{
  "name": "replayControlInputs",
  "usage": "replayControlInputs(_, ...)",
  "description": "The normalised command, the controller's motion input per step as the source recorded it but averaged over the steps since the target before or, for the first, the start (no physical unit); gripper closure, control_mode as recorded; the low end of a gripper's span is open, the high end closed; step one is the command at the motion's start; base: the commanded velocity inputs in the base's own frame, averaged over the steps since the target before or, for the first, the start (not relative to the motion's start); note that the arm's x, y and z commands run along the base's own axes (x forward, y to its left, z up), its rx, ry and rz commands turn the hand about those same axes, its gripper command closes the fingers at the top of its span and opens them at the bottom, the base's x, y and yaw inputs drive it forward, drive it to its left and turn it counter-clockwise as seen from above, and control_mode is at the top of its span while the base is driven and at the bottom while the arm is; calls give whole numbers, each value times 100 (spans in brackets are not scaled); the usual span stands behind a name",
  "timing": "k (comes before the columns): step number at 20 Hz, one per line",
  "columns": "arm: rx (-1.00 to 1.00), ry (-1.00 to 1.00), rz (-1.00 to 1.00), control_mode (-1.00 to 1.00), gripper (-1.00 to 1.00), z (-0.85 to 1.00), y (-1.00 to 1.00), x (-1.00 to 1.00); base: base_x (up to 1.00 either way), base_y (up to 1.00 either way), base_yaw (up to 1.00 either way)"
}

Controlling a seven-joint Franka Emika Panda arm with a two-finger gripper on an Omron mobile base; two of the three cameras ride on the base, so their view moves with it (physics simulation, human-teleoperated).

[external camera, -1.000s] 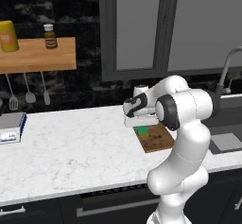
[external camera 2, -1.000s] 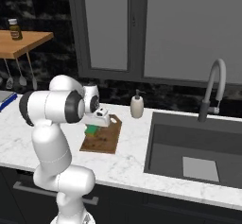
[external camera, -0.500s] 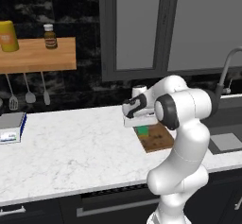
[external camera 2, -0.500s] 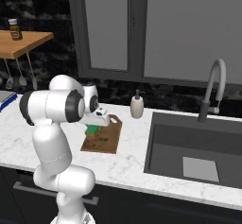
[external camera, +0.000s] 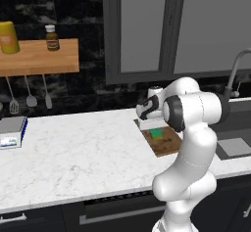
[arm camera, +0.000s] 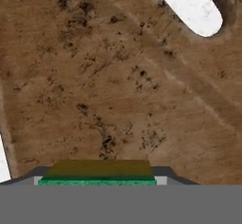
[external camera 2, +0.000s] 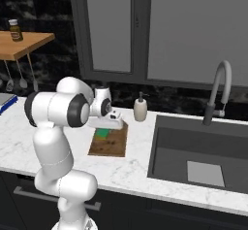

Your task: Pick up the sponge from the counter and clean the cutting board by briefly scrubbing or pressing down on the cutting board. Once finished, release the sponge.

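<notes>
One sponge, green over yellow-brown, sits at the bottom centre of the hand view, clamped between the two dark fingertips that flank its short ends; the jaws stand closed on it at the sponge's own width. The gripper appears at centre right of the left base view, just above the board, with the green sponge face showing directly beneath it. In the right base view the gripper sits at centre left, over the far end of the board, the sponge visible as a green patch against the wood. Whether the sponge presses on the board or hangs just clear of it cannot be told.

The board lies flat on the white counter, its handle slot at upper right of the hand view, marble showing through it.

Other items: a wooden shelf at upper left of the left base view carries a yellow container and a small brown jar; labels on both are too small to read. A flat grey-and-blue box rests at the left edge of the counter; no writing legible. A soap dispenser stands behind the board, beside the sink and faucet.
</notes>
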Motion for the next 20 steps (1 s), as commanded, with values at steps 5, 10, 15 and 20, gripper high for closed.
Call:
replayControlInputs(5,1,0,6,-100,100,-9,-68,0,0,0,0)
replayControlInputs(10,4,0,10,-100,100,2,-52,8,0,0,0)
replayControlInputs(15,4,0,13,-100,100,16,0,55,0,0,0)
replayControlInputs(20,0,1,16,-100,100,5,1,60,0,0,0)
